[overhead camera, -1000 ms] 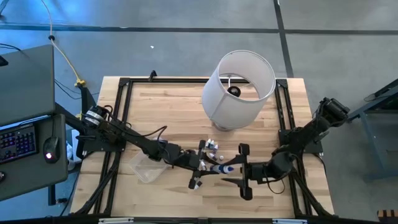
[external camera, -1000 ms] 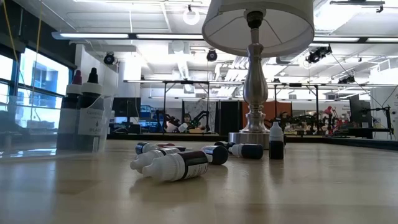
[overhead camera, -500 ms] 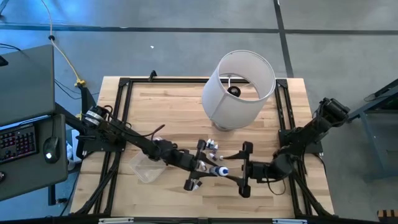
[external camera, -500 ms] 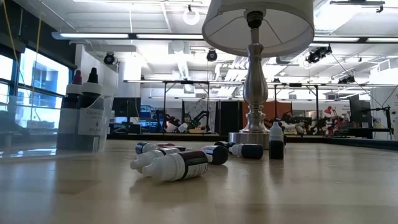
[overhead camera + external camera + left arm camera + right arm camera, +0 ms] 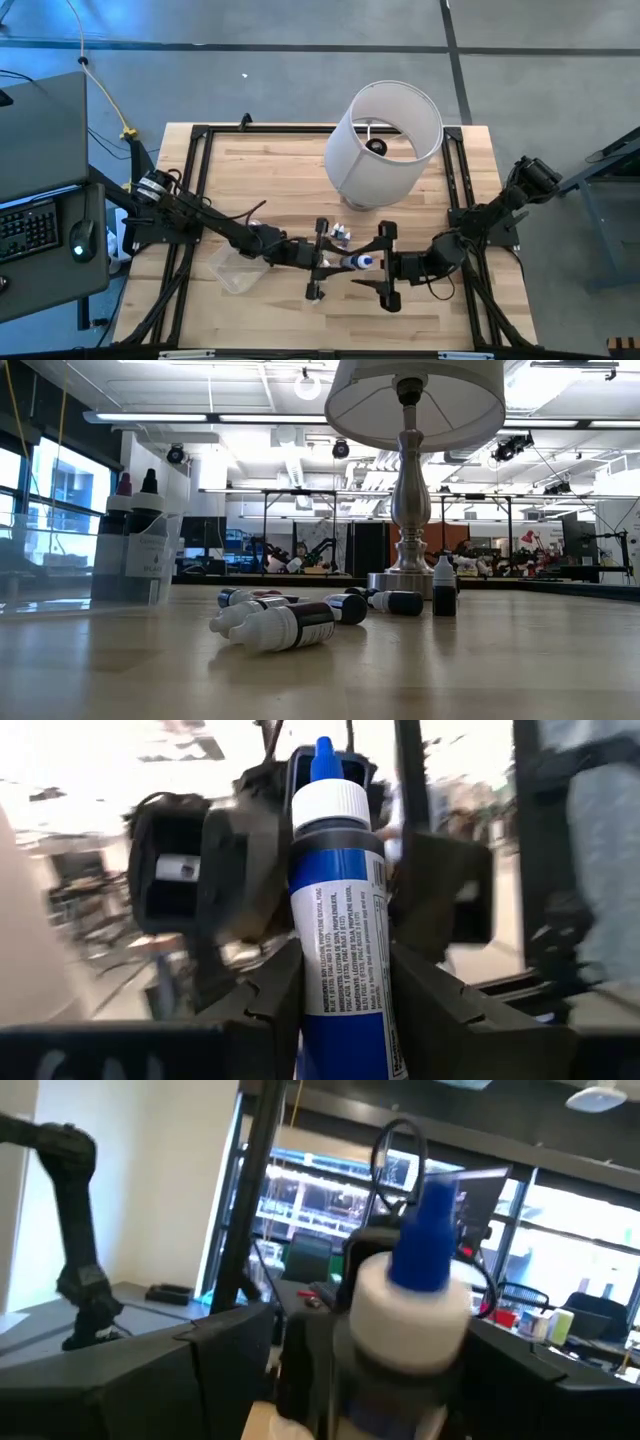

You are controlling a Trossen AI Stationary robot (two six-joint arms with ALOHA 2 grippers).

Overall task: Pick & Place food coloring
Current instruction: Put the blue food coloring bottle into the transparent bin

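My left gripper point(image 5: 338, 262) is shut on one food coloring bottle point(image 5: 352, 262), whitish with a dark blue label and a blue tip. The bottle point(image 5: 340, 920) points at my right gripper point(image 5: 368, 265). That gripper is open, and its fingers stand wide on either side of the bottle's white cap point(image 5: 415, 1300) without touching it. Other food coloring bottles point(image 5: 285, 625) lie on their sides on the table, below both grippers; one point(image 5: 444, 585) stands upright by the lamp's foot. Neither gripper shows in the low view. My left gripper pinches the lower half of the bottle's body point(image 5: 340, 1020) between its two fingers point(image 5: 265, 1015), one on each side of the label. The fingers come from the table's left, about level, and lie along the bottle. The capped end sticks out past the fingertips, clear of the table.
A white-shaded lamp point(image 5: 385, 140) stands at the table's far side, its metal stem point(image 5: 408, 520) just behind the loose bottles. A clear plastic tub point(image 5: 135, 555) with two bottles upright in it stands at the near left point(image 5: 235, 270). A black frame point(image 5: 195, 200) borders the table.
My left gripper has risen a little and turned at the wrist, tipping the held bottle's blue tip a little. My right gripper, already open, has opened wider and risen slightly.
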